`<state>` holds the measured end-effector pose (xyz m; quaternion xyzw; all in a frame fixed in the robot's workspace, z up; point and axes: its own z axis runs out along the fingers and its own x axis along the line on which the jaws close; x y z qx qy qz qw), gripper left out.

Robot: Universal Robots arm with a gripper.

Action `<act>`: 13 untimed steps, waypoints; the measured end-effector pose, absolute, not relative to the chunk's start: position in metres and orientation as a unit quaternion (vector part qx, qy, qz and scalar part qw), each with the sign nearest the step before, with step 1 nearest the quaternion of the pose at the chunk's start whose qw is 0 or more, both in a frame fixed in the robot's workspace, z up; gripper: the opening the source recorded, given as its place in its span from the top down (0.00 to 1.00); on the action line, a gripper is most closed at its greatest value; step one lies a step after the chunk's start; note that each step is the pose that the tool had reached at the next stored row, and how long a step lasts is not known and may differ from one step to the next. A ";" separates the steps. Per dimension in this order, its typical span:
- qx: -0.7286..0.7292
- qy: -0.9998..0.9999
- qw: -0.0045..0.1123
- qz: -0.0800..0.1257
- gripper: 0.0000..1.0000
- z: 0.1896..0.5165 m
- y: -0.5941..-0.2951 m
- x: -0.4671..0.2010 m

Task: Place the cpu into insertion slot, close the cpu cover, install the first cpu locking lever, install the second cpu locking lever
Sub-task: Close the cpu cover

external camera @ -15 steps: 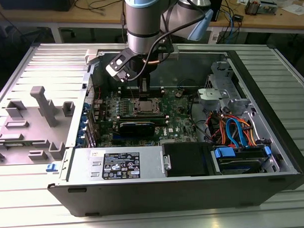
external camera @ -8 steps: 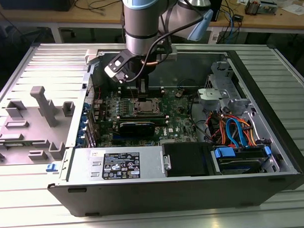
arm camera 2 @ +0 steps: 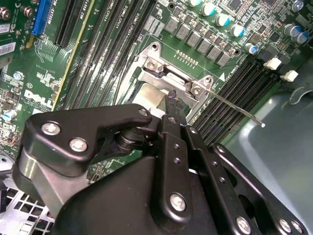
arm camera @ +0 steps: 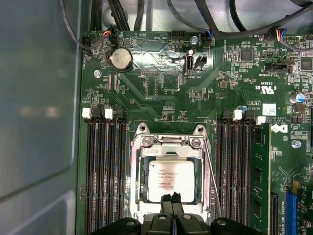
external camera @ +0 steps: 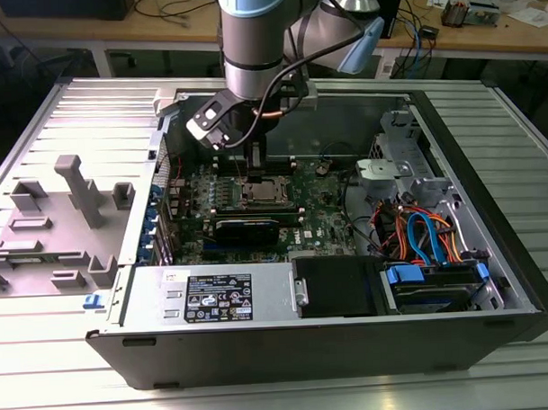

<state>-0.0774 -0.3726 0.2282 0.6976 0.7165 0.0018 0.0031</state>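
1. The green motherboard [arm camera: 161, 93] lies below me inside the open case [external camera: 489, 161].
2. The cpu cover [arm camera: 136, 166] looks lowered on the insertion slot [arm camera: 170, 141], framing the seated cpu [arm camera: 171, 176].
3. The locking lever [arm camera: 211, 171] beside it stands free. Pushed crookedly, I judge it could slip past its hook.
4. My claw [arm camera: 172, 198], fingers pressed together and empty, hovers at the cpu's edge.

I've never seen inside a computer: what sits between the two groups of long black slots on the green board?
The silver-rimmed insertion slot with the cpu in it, in the first wrist view.
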 end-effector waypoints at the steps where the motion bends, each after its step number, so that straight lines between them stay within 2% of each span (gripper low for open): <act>1: 0.698 0.716 0.003 0.002 0.89 0.228 -0.373 -0.078; 13: 0.696 0.718 0.003 0.002 0.89 0.214 -0.373 -0.084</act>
